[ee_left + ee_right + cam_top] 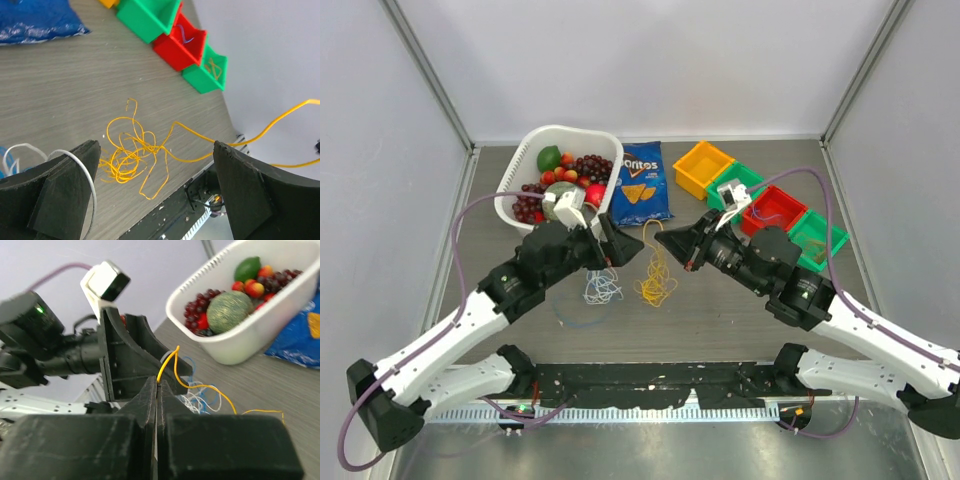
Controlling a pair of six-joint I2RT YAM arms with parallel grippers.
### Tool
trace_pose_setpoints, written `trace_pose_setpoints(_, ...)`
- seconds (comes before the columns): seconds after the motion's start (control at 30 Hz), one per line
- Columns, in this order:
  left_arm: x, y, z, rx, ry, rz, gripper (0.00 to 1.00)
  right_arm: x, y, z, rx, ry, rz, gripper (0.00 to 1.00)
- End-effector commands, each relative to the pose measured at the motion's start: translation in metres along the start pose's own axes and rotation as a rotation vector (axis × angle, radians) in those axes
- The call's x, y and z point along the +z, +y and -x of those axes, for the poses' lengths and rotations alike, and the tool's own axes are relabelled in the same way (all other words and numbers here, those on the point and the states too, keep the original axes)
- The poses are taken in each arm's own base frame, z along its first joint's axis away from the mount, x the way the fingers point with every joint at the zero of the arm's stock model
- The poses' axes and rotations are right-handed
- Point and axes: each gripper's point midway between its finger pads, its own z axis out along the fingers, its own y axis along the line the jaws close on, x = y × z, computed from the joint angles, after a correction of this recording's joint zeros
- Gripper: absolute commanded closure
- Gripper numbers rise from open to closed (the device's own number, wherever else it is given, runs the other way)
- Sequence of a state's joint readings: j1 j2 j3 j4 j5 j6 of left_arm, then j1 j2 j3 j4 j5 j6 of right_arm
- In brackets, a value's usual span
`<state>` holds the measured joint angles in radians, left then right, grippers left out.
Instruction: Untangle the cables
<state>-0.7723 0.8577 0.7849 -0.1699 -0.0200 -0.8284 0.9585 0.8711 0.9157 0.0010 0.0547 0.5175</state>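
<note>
**A:** Where are the cables (654, 283)?
**B:** On the table (730, 315), between the 2 arms. The yellow cable (125, 157) lies in a loose tangle, and a white-and-blue tangle (602, 290) sits just left of it.
**A:** And the right gripper (156, 384)?
**B:** Pinched tight on 1 yellow strand, raised off the table and close in front of the left gripper (156, 149).
**A:** The left?
**B:** Jaws spread wide, gripping nothing. A white strand (85, 167) curves across 1 finger (60, 192).
</note>
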Motion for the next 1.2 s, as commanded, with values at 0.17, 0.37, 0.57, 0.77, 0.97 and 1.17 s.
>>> trace_pose_setpoints(0.17,-0.006,0.005,-0.027,-0.022,0.186,0.060,0.32,-0.010,-0.088,-0.072,-0.035,0.148,-0.348,0.99)
trace_pose_setpoints(0.37,-0.022,-0.019,-0.007,0.018,0.093,-0.072,0.78,-0.015,-0.118,-0.141,-0.067,0.351,-0.394,0.58)
trace_pose_setpoints(0.57,-0.022,-0.047,-0.007,0.054,0.167,-0.171,1.00,0.003,-0.085,-0.136,-0.072,0.344,-0.203,0.27)
trace_pose_setpoints(0.77,-0.020,-0.069,-0.007,0.047,0.205,-0.270,1.00,0.027,-0.037,-0.112,0.021,0.193,0.045,0.20)
trace_pose_setpoints(0.97,-0.021,-0.092,-0.002,-0.011,0.195,-0.384,1.00,0.049,-0.047,-0.111,0.071,0.104,0.011,0.20)
trace_pose_setpoints(1.17,-0.028,-0.123,0.004,-0.019,0.202,-0.540,1.00,0.062,-0.098,-0.146,0.125,0.130,-0.206,0.31)
